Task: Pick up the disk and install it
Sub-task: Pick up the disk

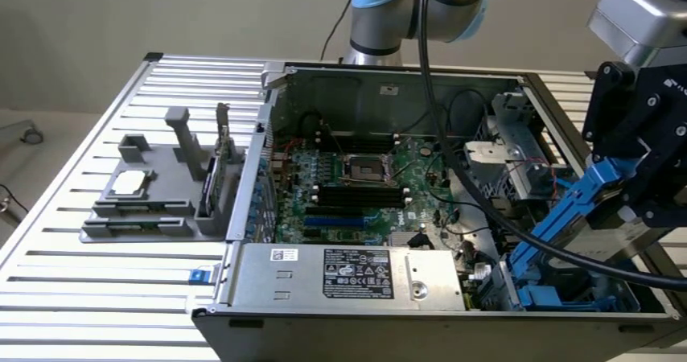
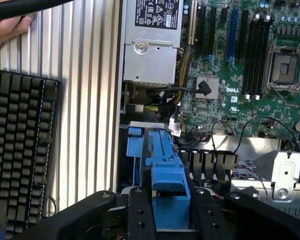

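My gripper [image 1: 635, 173] hangs at the exterior view's right, over the front right corner of the open computer case [image 1: 429, 314]. It is shut on the disk [image 1: 567, 211], whose bright blue carrier slants down toward the blue drive bay [image 1: 558, 296]. In the wrist view the disk [image 2: 166, 172] runs edge-on out from between the black fingers [image 2: 140, 212] of the gripper [image 2: 171, 212], its far end above the blue bay rails [image 2: 135, 150]. The drive's metal body shows in the exterior view, but its label is hard to make out.
Inside the case lie the motherboard [image 1: 365, 177], the silver power supply [image 1: 355, 275] and loose wires. A thick black cable [image 1: 472, 201] hangs across the case. A grey fixture [image 1: 150, 193] sits on the slatted table's left. A keyboard [image 2: 20, 150] and a hand [image 2: 5, 30] are beside the case.
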You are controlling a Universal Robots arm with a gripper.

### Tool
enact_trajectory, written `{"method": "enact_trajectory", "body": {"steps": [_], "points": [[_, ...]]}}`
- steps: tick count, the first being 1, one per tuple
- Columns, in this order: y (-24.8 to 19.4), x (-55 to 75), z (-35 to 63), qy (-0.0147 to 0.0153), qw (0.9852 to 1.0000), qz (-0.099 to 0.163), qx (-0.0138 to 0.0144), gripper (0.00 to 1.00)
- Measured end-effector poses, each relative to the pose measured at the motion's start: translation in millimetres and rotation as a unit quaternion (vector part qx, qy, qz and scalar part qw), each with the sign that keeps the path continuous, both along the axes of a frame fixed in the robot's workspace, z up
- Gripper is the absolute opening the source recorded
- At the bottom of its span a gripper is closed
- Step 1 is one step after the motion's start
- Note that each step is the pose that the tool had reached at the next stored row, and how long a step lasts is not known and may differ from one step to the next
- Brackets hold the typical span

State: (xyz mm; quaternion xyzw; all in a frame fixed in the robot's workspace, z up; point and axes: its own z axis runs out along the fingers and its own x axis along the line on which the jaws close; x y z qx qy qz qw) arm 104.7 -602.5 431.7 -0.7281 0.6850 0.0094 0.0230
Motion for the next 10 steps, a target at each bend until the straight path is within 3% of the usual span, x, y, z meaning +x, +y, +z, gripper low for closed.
{"method": "enact_trajectory", "body": {"steps": [10], "points": [[-3.3, 0.0, -4.3, 0.0000, 1.0000, 0.000, -0.0004, 0.33]]}}
